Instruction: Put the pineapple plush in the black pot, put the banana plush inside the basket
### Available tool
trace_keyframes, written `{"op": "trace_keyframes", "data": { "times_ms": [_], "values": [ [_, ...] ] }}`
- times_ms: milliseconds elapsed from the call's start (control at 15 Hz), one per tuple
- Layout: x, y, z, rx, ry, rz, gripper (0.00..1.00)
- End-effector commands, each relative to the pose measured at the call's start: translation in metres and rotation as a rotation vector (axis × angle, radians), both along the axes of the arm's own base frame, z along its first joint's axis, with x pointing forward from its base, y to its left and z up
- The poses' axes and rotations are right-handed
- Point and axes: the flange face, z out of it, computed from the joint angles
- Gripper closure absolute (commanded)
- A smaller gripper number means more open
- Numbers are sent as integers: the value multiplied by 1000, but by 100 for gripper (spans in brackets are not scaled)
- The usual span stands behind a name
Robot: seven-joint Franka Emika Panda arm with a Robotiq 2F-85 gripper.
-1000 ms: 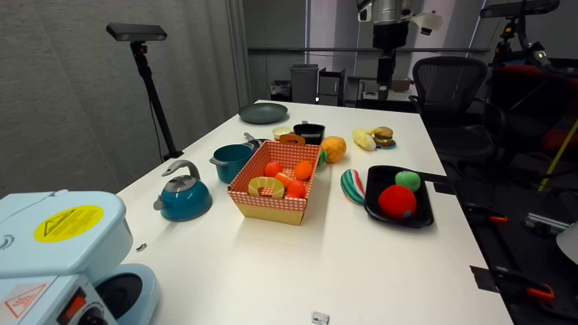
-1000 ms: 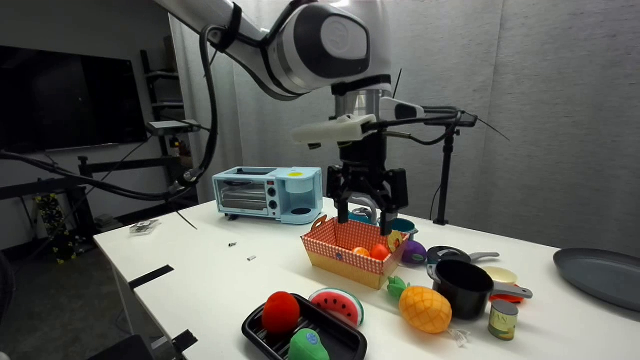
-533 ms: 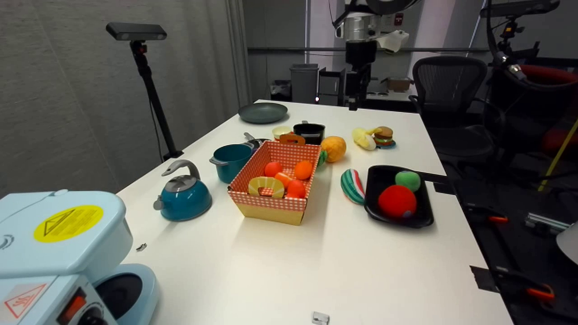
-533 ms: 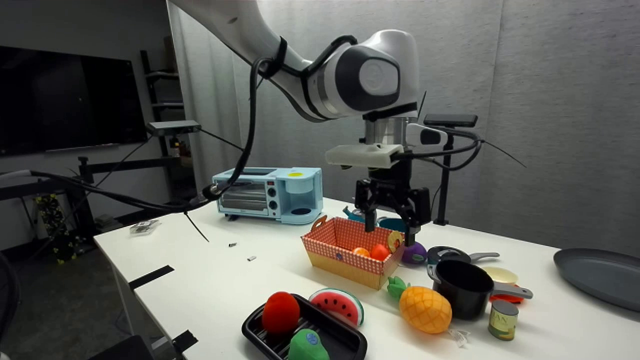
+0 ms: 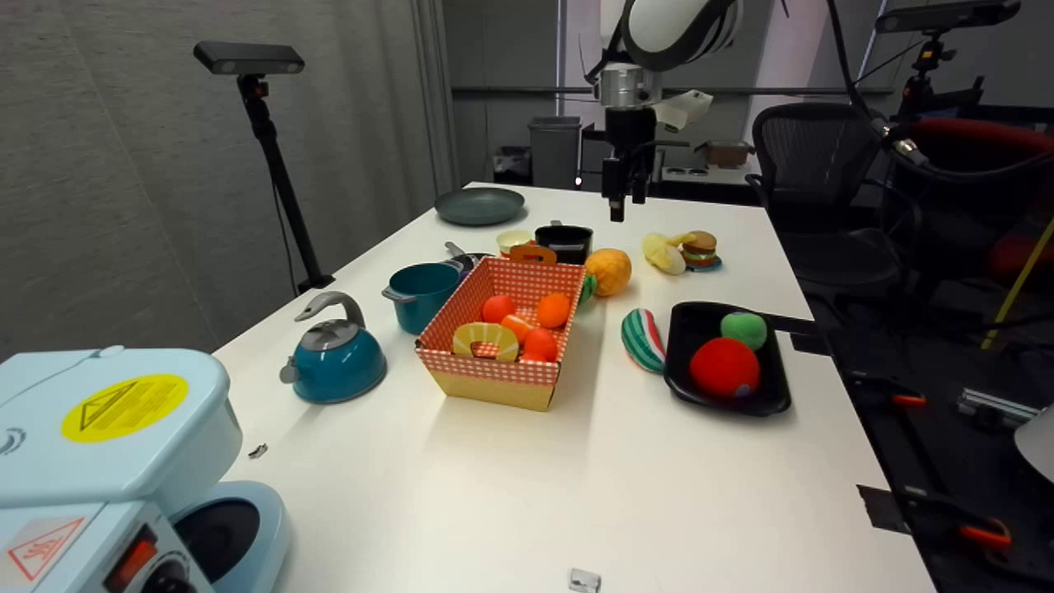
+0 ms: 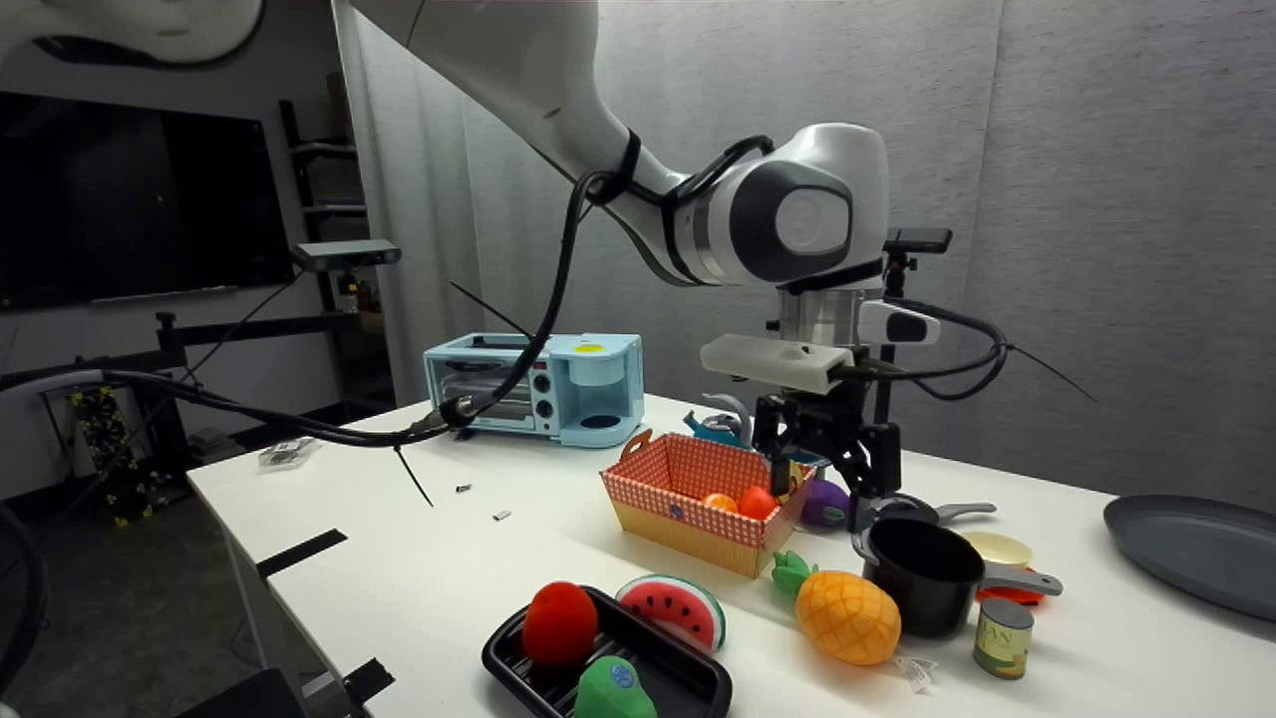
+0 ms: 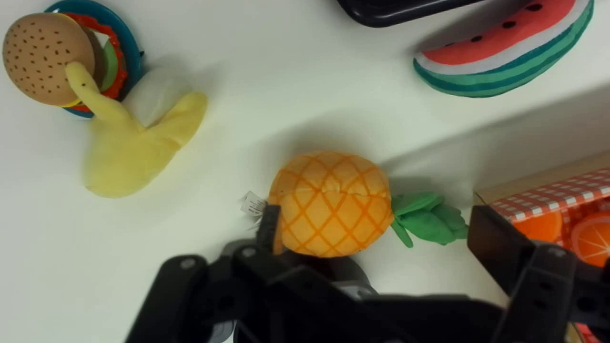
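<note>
The pineapple plush (image 5: 609, 273) lies on its side on the table beside the basket (image 5: 494, 391); both show in an exterior view (image 6: 847, 620). In the wrist view the pineapple plush (image 7: 333, 209) has its green leaves towards the basket (image 7: 548, 197). The black pot (image 6: 922, 598) stands close behind the pineapple plush; in the wrist view the gripper mostly hides it. The banana plush (image 7: 126, 157) lies against a toy burger, and also shows in an exterior view (image 5: 663, 253). My gripper (image 6: 822, 494) is open and empty, pointing down, above and apart from the pineapple plush.
The basket holds several toy fruits. A black dish (image 5: 770, 387) with red and green plush toys and a watermelon slice (image 5: 642, 339) lie nearby. A can (image 6: 1004, 638), a teal pot (image 5: 424, 296), a kettle (image 5: 338, 362) and a burger (image 5: 700, 249) stand around.
The open gripper has come down and moved across from the black dish's side of the table towards the pineapple plush and the black pot. The objects on the table have not moved.
</note>
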Motion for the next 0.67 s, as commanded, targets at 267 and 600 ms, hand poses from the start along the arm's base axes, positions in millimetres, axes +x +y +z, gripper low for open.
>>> {"op": "trace_keyframes", "data": {
  "times_ms": [267,600],
  "values": [
    [25,1,-43,-11,-64,-110,0],
    [33,4,-71,-11,-70,-180,0]
  ]
}}
